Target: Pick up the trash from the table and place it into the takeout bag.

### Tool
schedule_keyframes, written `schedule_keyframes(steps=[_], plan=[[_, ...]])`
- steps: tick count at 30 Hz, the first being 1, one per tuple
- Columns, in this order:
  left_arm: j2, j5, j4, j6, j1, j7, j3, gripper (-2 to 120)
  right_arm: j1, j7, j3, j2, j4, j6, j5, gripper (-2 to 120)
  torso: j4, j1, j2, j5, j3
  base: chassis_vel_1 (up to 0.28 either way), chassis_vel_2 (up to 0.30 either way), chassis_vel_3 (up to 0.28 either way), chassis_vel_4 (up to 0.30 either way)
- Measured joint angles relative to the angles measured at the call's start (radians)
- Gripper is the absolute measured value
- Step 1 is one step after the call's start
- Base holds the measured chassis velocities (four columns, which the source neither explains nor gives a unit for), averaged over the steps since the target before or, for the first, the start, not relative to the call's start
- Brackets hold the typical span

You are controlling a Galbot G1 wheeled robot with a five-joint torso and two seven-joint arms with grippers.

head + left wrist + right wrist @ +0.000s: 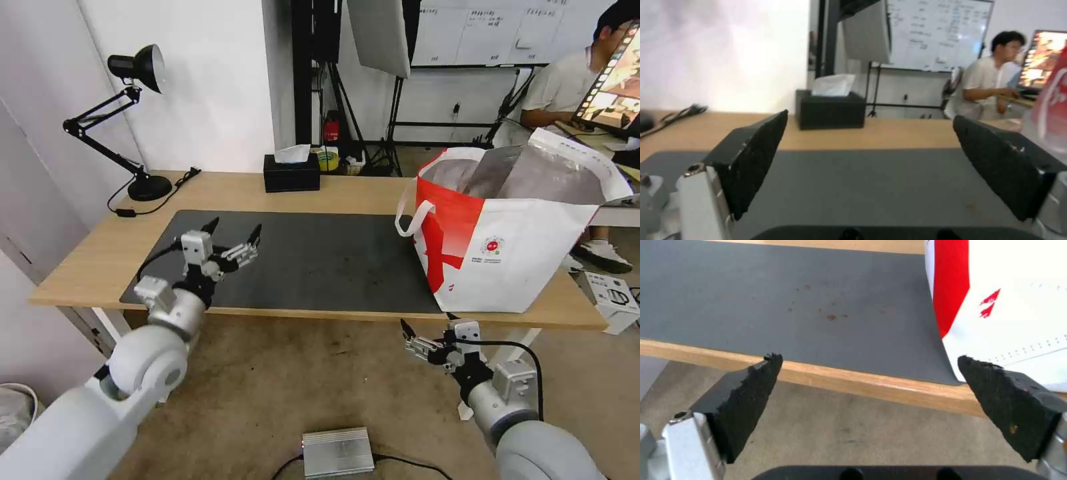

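Observation:
The trash is out of view. The takeout bag [527, 260] stands open on the right end of the table [347, 190], its foil lining showing; its white and red side [1009, 306] fills one corner of the right wrist view. My left gripper [234, 230] hovers open over the left part of the dark grey mat [320, 267], with nothing between its fingers [751, 160]. My right gripper [427, 330] is open too, below and in front of the table's front edge [840, 380], near the bag's lower left corner.
A black tissue box [291, 172] sits at the table's back edge and a black desk lamp [137, 120] at the back left. Small reddish specks [831, 316] dot the mat. A silver box [337, 452] lies on the floor below me. A person sits behind the bag.

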Motion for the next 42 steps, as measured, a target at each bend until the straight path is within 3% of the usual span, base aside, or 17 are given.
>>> schedule_keyframes(steps=[11, 23, 42], plan=[[-0.027, 0.190, 0.047, -0.078, 0.165, -0.011, -0.078, 100, 0.000, 0.000, 0.000, 0.000, 0.000, 0.000, 0.000, 100, 0.0000, 0.000, 0.000, -0.0001, 0.000, 0.000, 0.000, 0.000, 0.000], [-0.058, 0.193, 0.086, -0.069, 0.250, -0.064, -0.140, 100, 0.000, 0.000, 0.000, 0.000, 0.000, 0.000, 0.000, 100, 0.0000, 0.000, 0.000, -0.0001, 0.000, 0.000, 0.000, 0.000, 0.000], [-0.072, 0.151, 0.101, -0.057, 0.311, -0.091, -0.213, 100, 0.000, 0.000, 0.000, 0.000, 0.000, 0.000, 0.000, 100, 0.0000, 0.000, 0.000, 0.0000, 0.000, 0.000, 0.000, 0.000, 0.000]])
